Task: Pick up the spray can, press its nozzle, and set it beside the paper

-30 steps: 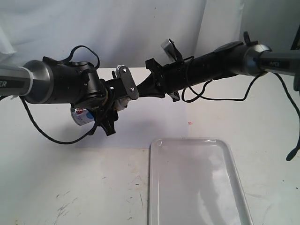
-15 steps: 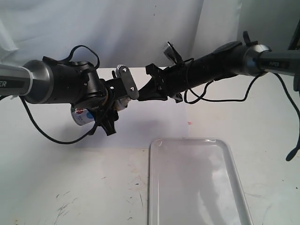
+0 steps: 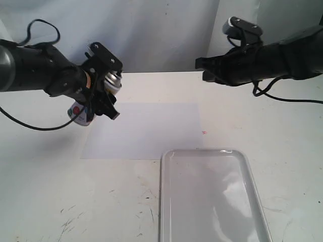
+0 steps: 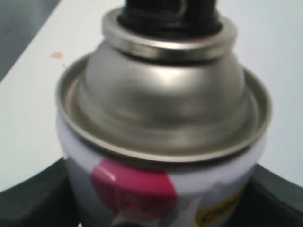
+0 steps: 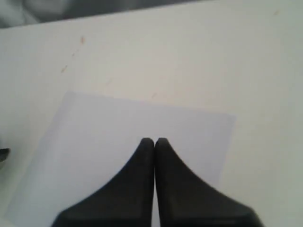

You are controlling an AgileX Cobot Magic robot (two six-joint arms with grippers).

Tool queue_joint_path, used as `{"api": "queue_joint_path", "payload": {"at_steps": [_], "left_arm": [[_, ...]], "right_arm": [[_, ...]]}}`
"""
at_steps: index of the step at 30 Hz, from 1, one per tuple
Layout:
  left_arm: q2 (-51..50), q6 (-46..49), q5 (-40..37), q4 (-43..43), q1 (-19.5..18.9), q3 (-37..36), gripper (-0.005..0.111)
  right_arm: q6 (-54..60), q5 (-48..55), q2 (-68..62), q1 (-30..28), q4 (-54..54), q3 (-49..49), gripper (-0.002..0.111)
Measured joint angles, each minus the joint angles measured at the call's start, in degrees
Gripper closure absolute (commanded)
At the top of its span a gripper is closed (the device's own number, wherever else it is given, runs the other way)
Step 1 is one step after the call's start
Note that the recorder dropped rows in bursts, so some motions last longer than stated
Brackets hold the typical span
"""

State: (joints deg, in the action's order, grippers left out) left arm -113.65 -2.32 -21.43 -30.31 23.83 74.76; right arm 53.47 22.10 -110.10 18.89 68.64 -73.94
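Observation:
The spray can (image 3: 83, 112) hangs tilted over the left edge of the paper (image 3: 146, 131), its silver shoulder and black nozzle (image 3: 115, 80) pointing up and to the right. My left gripper (image 3: 102, 96) is shut on the can's body. In the left wrist view the can (image 4: 161, 109) fills the picture, with the nozzle (image 4: 170, 14) at its end and dark fingers (image 4: 33, 198) on both sides of the label. My right gripper (image 3: 201, 68) is shut on nothing and hovers well to the right of the can. Its fingertips (image 5: 155, 142) touch, with the paper (image 5: 118, 132) below.
A glossy white raised-rim tray (image 3: 166, 201) lies at the front right, its far edge slightly overlapping the paper's lower edge. A white backdrop stands behind the table. Black cables hang from both arms.
Both arms met in the middle of the view with the right gripper at the can's nozzle; now they have drawn apart, left arm with the can to the left, right arm to the right, uncovering the paper.

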Motion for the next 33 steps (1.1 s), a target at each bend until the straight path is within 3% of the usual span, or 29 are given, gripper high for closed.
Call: {"api": "queue_joint_path", "payload": {"at_steps": [4,8,14,25,27,33], "left_arm": [[4.17,0.0,3.16,4.13,-1.45,0.0,0.107],[6.03,0.0,4.86,7.32,-1.57,0.0,0.107],[8.45,1.13,6.15,13.98,-1.57,-0.39,0.107],[14.83,5.38,13.01,22.15,-1.46,-7.45,0.107],[15.37,5.38,14.05,22.28,-0.35,-8.24,0.107],[15.76,3.13,21.43,22.51,8.78,-8.68,0.107]], "right_arm": [[14.35,-14.05,11.39,0.0,8.86,9.56,0.108],[21.6,-18.62,20.9,0.0,10.43,13.76,0.108],[23.68,-26.76,35.42,0.0,10.69,20.49,0.108],[23.41,-29.3,59.42,0.4,6.05,35.09,0.108],[22.19,-29.72,63.39,0.4,5.81,38.43,0.108],[18.98,-32.21,76.01,0.4,5.67,49.87,0.108]]}}
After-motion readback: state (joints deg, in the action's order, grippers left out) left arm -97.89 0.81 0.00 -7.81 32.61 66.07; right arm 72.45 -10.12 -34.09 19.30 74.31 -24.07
